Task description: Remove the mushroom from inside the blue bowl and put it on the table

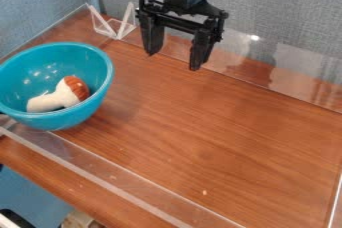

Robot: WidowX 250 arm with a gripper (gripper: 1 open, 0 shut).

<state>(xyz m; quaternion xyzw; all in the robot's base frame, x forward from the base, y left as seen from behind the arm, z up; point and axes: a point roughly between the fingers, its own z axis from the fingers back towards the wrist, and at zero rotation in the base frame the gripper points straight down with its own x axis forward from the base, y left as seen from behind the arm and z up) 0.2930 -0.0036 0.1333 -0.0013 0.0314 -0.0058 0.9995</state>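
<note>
The mushroom (60, 93) lies on its side inside the blue bowl (30, 70), cream stem pointing left and orange-red cap to the right. The bowl stands at the left edge of the reddish-brown table (201, 122). My gripper (178, 47) hangs above the far part of the table, to the right of the bowl and well apart from it. Its black fingers are spread, so it is open with nothing between them.
Clear acrylic edging (160, 182) runs along the table's front and right sides. A white wire stand (110, 19) sits at the back left corner, just left of the gripper. A blue wall rises behind the table.
</note>
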